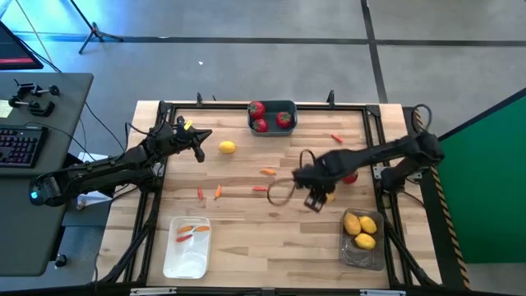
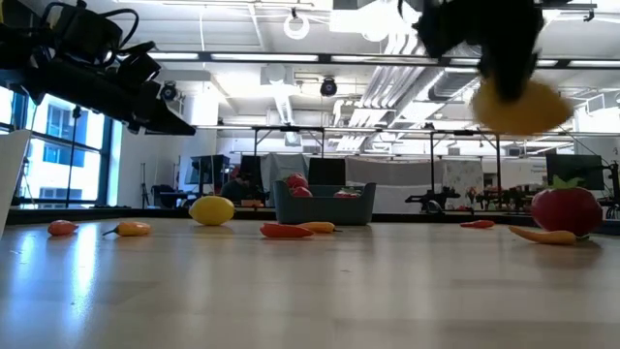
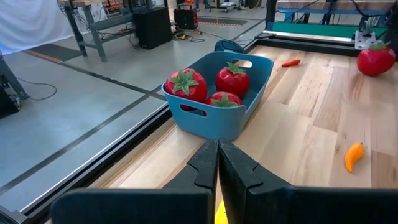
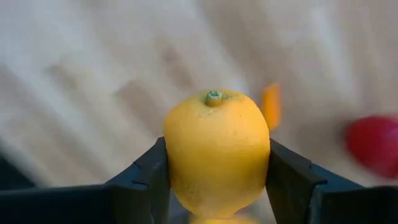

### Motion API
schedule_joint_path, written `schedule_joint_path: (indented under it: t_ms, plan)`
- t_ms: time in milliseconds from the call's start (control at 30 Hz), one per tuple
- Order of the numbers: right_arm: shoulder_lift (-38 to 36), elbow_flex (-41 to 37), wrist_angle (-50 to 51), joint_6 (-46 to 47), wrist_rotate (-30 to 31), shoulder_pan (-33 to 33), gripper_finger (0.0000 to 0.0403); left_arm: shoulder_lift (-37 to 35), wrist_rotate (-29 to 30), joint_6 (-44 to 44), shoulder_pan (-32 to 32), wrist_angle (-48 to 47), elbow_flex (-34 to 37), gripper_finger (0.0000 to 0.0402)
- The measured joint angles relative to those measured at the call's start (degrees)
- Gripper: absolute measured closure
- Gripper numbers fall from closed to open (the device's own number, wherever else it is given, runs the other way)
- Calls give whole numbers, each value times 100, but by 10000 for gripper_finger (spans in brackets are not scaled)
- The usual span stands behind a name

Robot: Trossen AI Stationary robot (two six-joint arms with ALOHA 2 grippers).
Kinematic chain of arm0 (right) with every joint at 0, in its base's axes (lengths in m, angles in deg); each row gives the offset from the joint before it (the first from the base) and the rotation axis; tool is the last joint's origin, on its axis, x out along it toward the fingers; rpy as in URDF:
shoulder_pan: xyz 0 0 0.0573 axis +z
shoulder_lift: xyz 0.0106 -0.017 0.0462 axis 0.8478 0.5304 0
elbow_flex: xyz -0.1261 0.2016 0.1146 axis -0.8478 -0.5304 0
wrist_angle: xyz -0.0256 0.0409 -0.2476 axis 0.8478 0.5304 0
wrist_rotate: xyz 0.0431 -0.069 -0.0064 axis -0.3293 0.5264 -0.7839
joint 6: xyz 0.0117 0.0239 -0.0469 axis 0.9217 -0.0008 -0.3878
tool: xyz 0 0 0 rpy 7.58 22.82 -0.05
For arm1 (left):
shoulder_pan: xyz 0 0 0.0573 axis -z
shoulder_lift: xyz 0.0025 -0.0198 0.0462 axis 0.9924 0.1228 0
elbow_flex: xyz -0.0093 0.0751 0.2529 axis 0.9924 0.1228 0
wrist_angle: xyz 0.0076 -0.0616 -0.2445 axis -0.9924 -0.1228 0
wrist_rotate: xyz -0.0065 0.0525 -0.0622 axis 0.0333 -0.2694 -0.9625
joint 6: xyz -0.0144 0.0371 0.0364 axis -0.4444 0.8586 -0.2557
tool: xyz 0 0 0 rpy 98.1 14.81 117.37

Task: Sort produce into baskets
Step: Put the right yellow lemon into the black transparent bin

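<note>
My right gripper (image 1: 319, 200) is shut on a yellow lemon (image 4: 216, 149), held above the table's middle right; in the low view the lemon (image 2: 518, 107) hangs well above the tabletop. My left gripper (image 1: 200, 141) is shut and empty at the far left, near a loose lemon (image 1: 227, 147) that lies on the table. The blue basket (image 1: 288, 105) at the far edge holds three red round ones. The white basket (image 1: 174, 261) holds orange pieces. The translucent basket (image 1: 355, 253) at the near right holds three lemons. My right gripper pinches the lemon's two opposite sides (image 4: 171, 155) between its two fingers (image 4: 146, 177). The lemon's green-tipped end (image 4: 214, 96) is in sight of the wrist camera. The fingers slant down from above. The lemon is lifted clear of the table.
A red round one (image 1: 351, 176) lies on the table just beyond my right gripper. Thin orange-red pieces lie at the middle (image 1: 268, 171), (image 1: 260, 188), at the left (image 1: 218, 191), (image 1: 200, 193), and toward the far right (image 1: 336, 137). A black rail frames the tabletop.
</note>
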State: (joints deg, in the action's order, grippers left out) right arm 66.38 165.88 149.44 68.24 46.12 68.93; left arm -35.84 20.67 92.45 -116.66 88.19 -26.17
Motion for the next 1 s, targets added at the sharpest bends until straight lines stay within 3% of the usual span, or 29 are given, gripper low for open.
schedule_joint_path:
  t_ms: [200,333,633,867,1000]
  plan:
    - [-185,323,792,2156,-482,1229,219,0,0,17,0,13,-1,401]
    - [-187,123,870,3017,-615,1909,218,2,2,98,2,12,0,402]
    - [-187,-907,324,3556,-1259,2657,216,0,0,94,0,8,0,402]
    - [-187,-1357,-11,3500,-1280,2707,214,0,0,2,0,3,0,401]
    - [-187,-1397,-60,3549,-1223,2642,191,2,0,0,2,6,0,402]
